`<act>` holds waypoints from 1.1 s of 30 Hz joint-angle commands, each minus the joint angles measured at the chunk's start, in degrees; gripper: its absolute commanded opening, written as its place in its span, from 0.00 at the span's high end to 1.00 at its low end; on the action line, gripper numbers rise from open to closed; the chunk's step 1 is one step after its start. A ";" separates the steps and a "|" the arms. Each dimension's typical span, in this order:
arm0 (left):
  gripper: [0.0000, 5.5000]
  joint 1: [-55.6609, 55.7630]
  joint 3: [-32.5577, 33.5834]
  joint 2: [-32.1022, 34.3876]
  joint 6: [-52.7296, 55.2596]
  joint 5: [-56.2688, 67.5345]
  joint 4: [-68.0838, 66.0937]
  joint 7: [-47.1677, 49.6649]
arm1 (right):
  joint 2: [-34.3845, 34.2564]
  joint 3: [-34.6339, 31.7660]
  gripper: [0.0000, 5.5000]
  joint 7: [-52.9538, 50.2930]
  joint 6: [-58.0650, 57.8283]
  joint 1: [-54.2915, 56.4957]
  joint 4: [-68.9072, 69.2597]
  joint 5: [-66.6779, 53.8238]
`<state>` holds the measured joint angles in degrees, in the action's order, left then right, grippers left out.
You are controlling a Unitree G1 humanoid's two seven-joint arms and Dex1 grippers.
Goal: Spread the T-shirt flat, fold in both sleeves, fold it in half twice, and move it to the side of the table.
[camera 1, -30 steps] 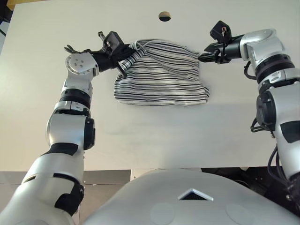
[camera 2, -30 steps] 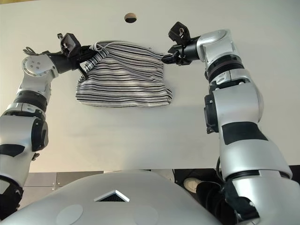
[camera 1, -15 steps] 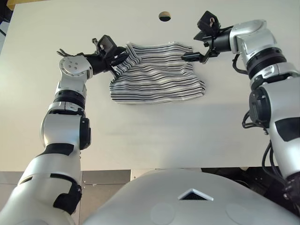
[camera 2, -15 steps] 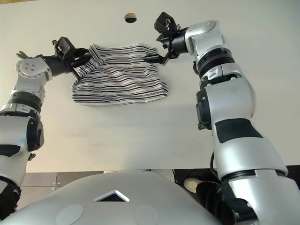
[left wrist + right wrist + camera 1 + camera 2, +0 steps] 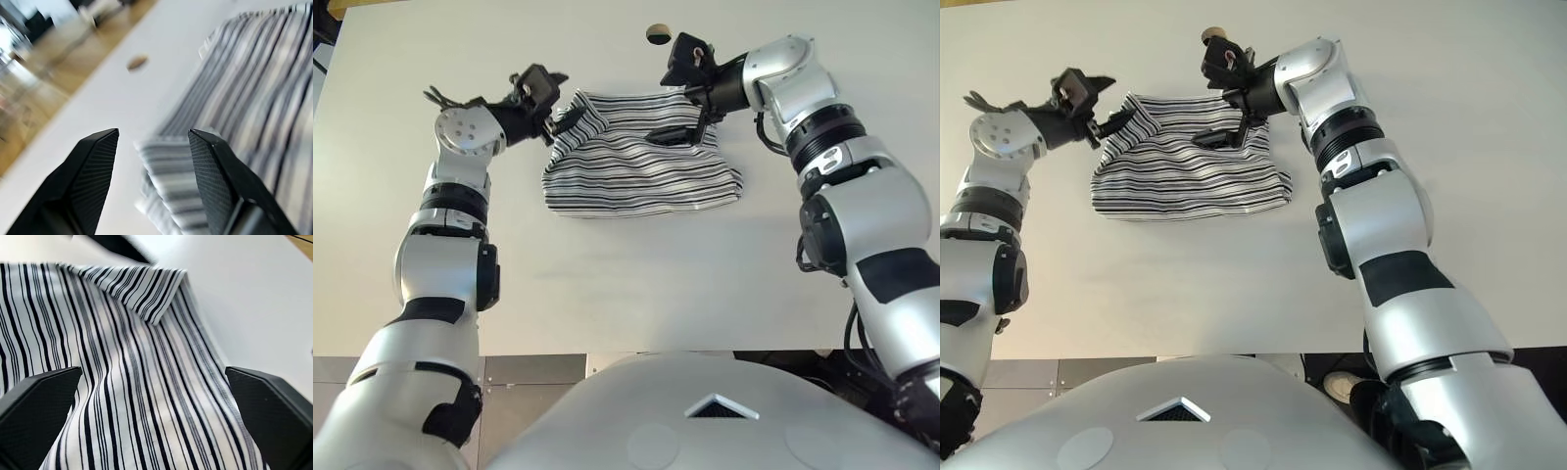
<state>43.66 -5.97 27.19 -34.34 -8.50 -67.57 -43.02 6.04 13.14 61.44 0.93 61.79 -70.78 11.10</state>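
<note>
A: Shirt status?
B: White table (image 5: 607, 274); striped T-shirt (image 5: 636, 176) lies folded toward the far middle; right gripper (image 5: 679, 125) spread open over its far edge; left gripper (image 5: 566, 98) also open, at its far-left corner.

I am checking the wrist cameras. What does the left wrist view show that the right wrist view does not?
Left wrist view, not the right: the round hole in the table and the room beyond its edge. Both: a shirt corner folded back; the striped T-shirt on the white table, with the left hand and the right hand each open.
</note>
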 commanded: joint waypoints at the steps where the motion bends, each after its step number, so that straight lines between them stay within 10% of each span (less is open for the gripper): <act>1: 0.52 3.46 -3.58 0.75 -7.19 -5.88 3.24 5.95 | -1.27 3.35 0.00 -3.39 3.98 -1.88 0.86 3.33; 12: 0.52 2.79 -15.06 0.20 -18.63 -21.42 7.79 19.46 | -2.38 7.80 0.00 -11.44 9.18 -4.39 -1.00 8.38; 33: 0.52 1.08 -33.34 -2.88 -3.08 -37.01 -5.04 32.73 | -2.94 4.86 0.00 -10.25 8.04 -3.65 -0.59 6.11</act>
<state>47.86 -37.58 22.96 -40.57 -42.97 -69.13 -8.14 3.05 18.53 50.86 9.60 57.41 -71.75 17.69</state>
